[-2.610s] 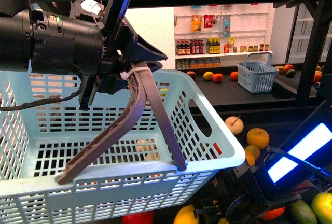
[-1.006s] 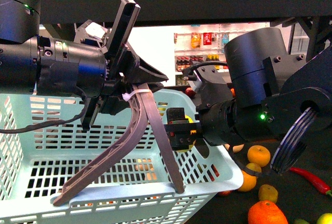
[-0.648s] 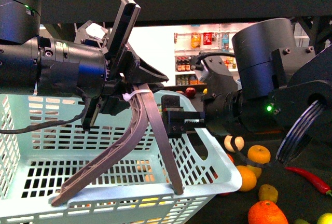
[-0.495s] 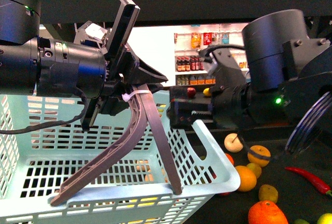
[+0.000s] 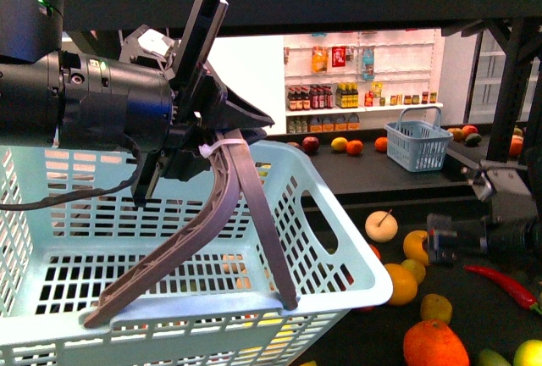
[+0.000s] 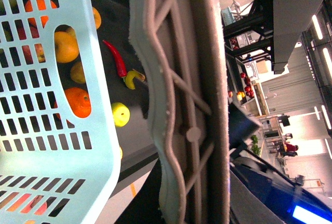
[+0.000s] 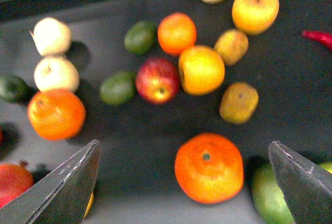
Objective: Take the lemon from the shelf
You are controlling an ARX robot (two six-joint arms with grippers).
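Left gripper (image 5: 212, 147) is clamped on the top of the grey-brown handle (image 5: 246, 205) of the pale blue basket (image 5: 339, 239). It carries the basket raised and level in front of the robot, probably so picked fruit has somewhere to go close to the shelf (image 5: 483, 319). In the left wrist view the handle's ribbed underside runs down the middle of the frame, which fits a firm, centred hold. Right gripper (image 7: 184, 146) hangs low over the shelf's black tray at the right side, with its fingers (image 7: 67, 182) spread wide and nothing between them. That is a searching or approach pose, not a carry. The tray below holds loose, mixed fruit. Best candidate for the lemon (image 7: 238, 102) is the bright yellow fruit at the lower left of the right wrist view, mostly hidden behind the left finger. A dull yellow fruit (image 7: 230, 46) sits further back, touching a rounder yellow-orange one (image 7: 201, 70). I cannot tell for sure whether the bright one is the lemon, as the picture is soft. A yellow patch shows through the basket slats, but I cannot identify it. The open span is currently centred nearer the orange, so my judgement is that the grasp needs a shift toward the lemon before descending. The risk is nudging the orange or rolling the round fruit. A red chilli (image 5: 500, 284) lies clear of the path.
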